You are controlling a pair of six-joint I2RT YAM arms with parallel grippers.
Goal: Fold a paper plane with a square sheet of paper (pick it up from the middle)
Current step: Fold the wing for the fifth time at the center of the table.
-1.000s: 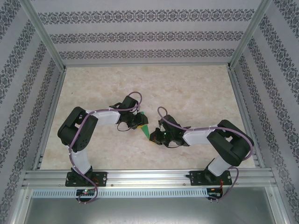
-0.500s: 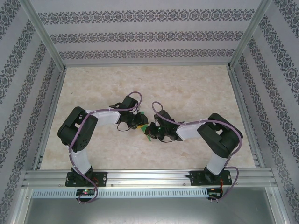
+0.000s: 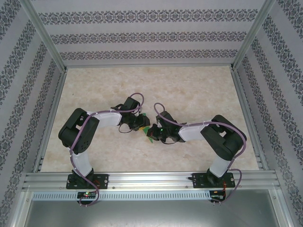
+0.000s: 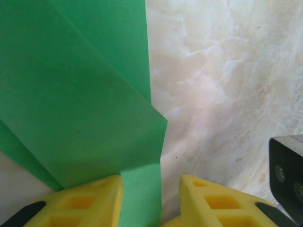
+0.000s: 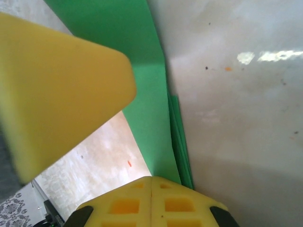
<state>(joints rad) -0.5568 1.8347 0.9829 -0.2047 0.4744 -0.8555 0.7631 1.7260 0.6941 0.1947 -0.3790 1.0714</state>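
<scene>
A pale marbled worktop (image 3: 189, 90) is enclosed by walls (image 3: 142, 35) papered in patterned stripes and edged by metal rails (image 3: 151, 178). Both arms are bent inward, their tips nearly meeting around the worktop's middle. There the folded green paper (image 4: 80, 94) is found, between the two grippers. The left gripper (image 4: 150, 201) is partly parted, with the paper passing between its yellow fingers (image 4: 90, 201). The right gripper (image 5: 151, 191) is shut, its fingertips pressing on top of the paper.
</scene>
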